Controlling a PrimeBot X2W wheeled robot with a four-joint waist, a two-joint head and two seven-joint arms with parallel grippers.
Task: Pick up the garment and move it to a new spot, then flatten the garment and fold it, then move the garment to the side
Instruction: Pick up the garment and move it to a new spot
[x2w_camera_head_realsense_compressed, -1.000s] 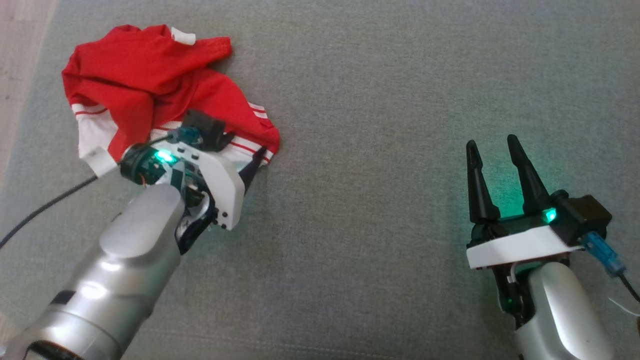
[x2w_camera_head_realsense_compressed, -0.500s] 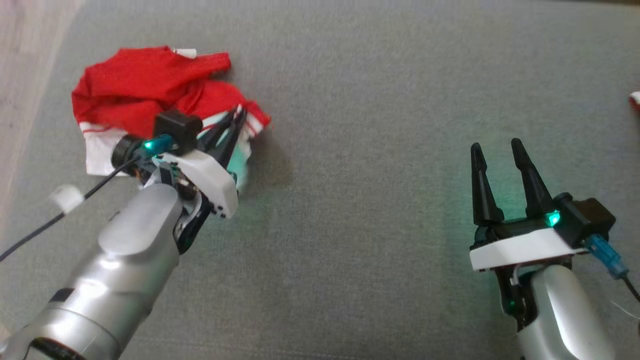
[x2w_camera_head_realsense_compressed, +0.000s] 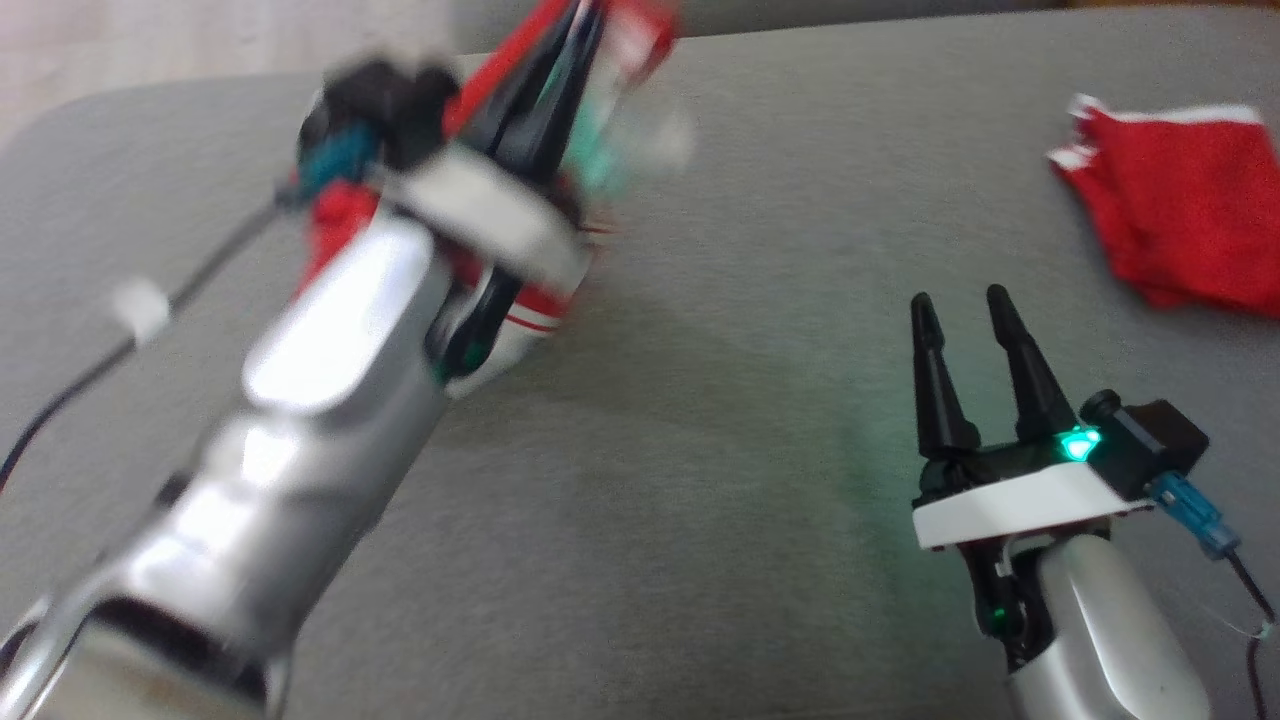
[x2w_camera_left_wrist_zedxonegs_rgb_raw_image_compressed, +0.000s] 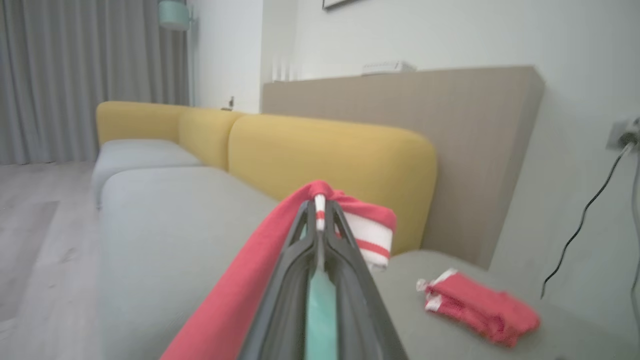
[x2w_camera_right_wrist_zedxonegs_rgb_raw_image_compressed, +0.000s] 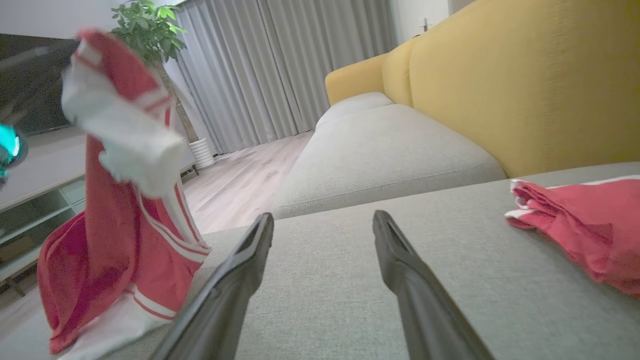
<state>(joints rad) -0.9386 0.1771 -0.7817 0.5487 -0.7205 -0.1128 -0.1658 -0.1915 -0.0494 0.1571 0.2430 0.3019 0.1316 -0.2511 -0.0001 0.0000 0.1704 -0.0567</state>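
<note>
The red garment (x2w_camera_right_wrist_zedxonegs_rgb_raw_image_compressed: 120, 220) with white striped trim is hanging in the air above the grey sofa seat (x2w_camera_head_realsense_compressed: 700, 480), toward its left end. The left hand (x2w_camera_left_wrist_zedxonegs_rgb_raw_image_compressed: 320, 207) is pinching the garment's upper edge, fingers closed tight on the cloth. The right hand (x2w_camera_head_realsense_compressed: 955, 305) is hovering low over the seat, fingers spread and holding nothing. A second red garment (x2w_camera_head_realsense_compressed: 1180, 210) is lying bundled beyond it, to the right.

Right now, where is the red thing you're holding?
Upper left in the head view: the garment hangs pinched in the left gripper over the grey sofa seat, left of the other red cloth.
</note>
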